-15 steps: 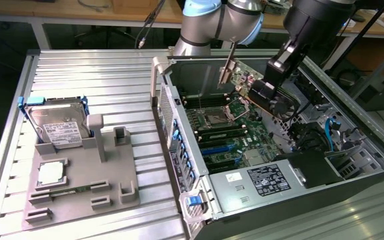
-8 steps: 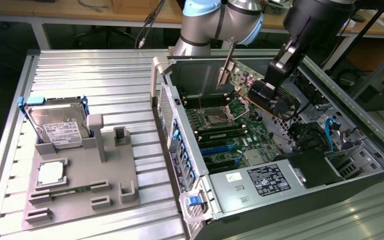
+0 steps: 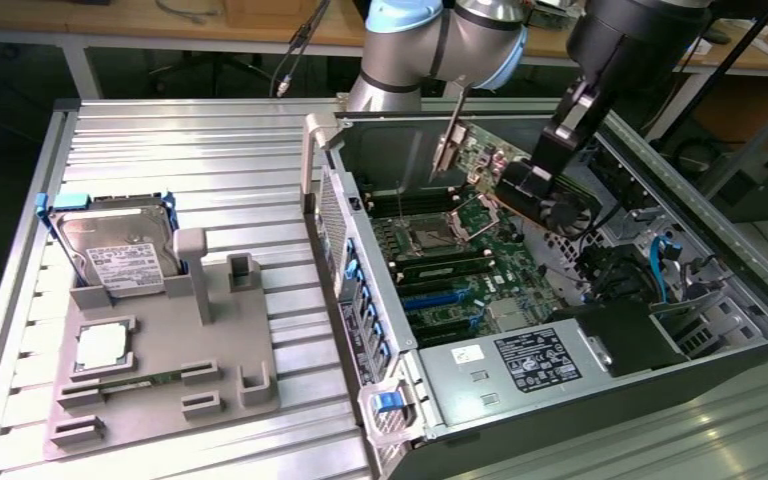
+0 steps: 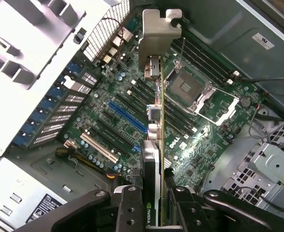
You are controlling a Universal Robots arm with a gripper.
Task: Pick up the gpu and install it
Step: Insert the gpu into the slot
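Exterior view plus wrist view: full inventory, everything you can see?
gpu: 1, black, silver bracket, held above the motherboard
computer case: 1, grey metal, open, exterior view's right
motherboard: 1, green, inside the case
fixture: 1, grey, on the table, exterior view's left
hard drive: 1, silver, white label, blue frame, in the fixture
square chip: 1, silver-white, in the fixture
memory stick: 1, green, in the fixture
table: 1, ribbed silver metal
arm: 1, silver and light blue, above the case
pincer: 1, black, shut on the gpu
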